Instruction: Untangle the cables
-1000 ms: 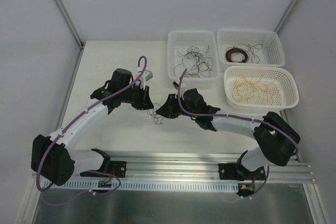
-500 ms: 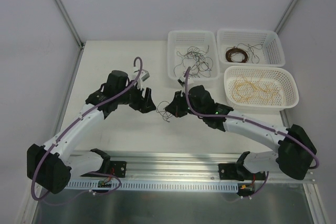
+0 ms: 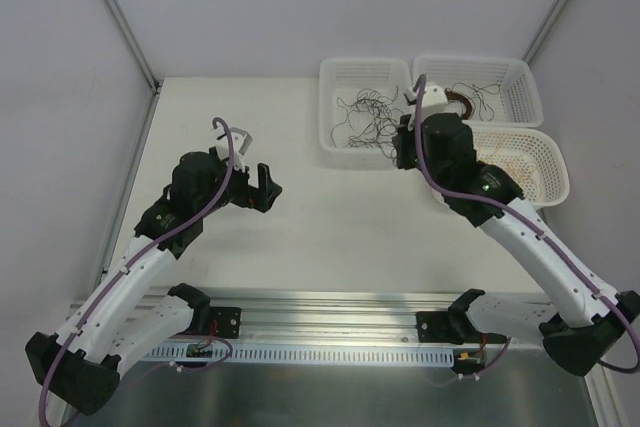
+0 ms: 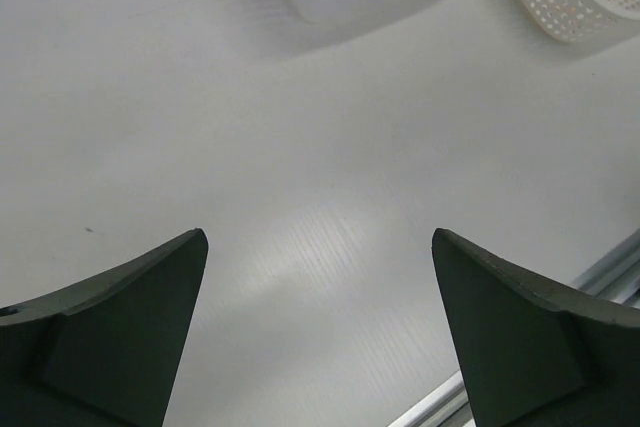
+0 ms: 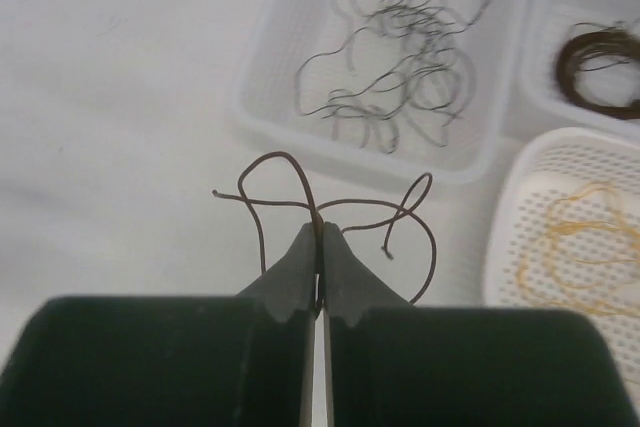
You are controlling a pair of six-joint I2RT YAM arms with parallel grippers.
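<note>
A single curly dark brown wire point(image 5: 255, 199) is pinched near its middle by the right gripper point(image 5: 320, 232), whose jaws are pressed fully together on it. Its two loose loops spring out just ahead of the jaw tips, free of any other strand. Straight ahead of those jaws sits a white basket point(image 5: 300, 142) holding a loose spread of black wires point(image 5: 400, 57). Ahead and to their right, a second basket point(image 5: 545, 67) holds a dark brown coil point(image 5: 600, 62). Close on their right, an oval mesh basket point(image 5: 510, 247) holds yellow-tan wires point(image 5: 585, 237). The sorting by colour therefore looks mostly done. What seems left is to carry the held strand to the basket with the brown coil and let it go. No other loose wire shows outside the baskets, though strands this fine might escape the overhead camera. The left gripper point(image 4: 318, 235) hangs well to the left of the right one. Its jaws are spread wide with nothing between them, only bare counter point(image 4: 330, 147) beyond. The counter is a matt white, faintly ribbed board. Behind both sets of jaws, along the near edge, runs a silver aluminium rail point(image 3: 330, 312) carrying the arm bases. Pale grey walls point(image 3: 300, 7) close the space, with slanting metal frame posts point(image 3: 115, 12) at the back corners.
</note>
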